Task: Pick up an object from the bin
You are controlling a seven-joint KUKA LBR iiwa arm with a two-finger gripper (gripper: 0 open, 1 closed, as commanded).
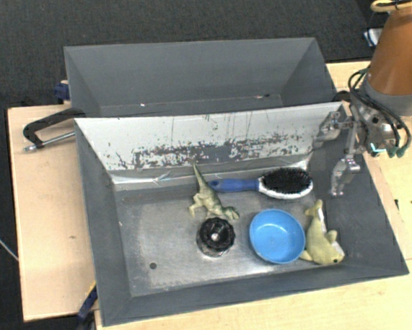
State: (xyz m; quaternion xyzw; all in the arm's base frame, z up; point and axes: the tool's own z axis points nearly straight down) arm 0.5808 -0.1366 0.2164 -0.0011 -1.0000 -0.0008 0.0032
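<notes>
The claw (342, 175) points downward beneath the arm (398, 55).

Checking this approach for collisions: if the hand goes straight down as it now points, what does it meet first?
The hand would probably meet the bin's sloping right wall first, beside the hairbrush head; depth is unclear.

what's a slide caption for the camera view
Gripper at bin right side, near brush, blue bowl, green toy, tan toy, black disc.
</notes>
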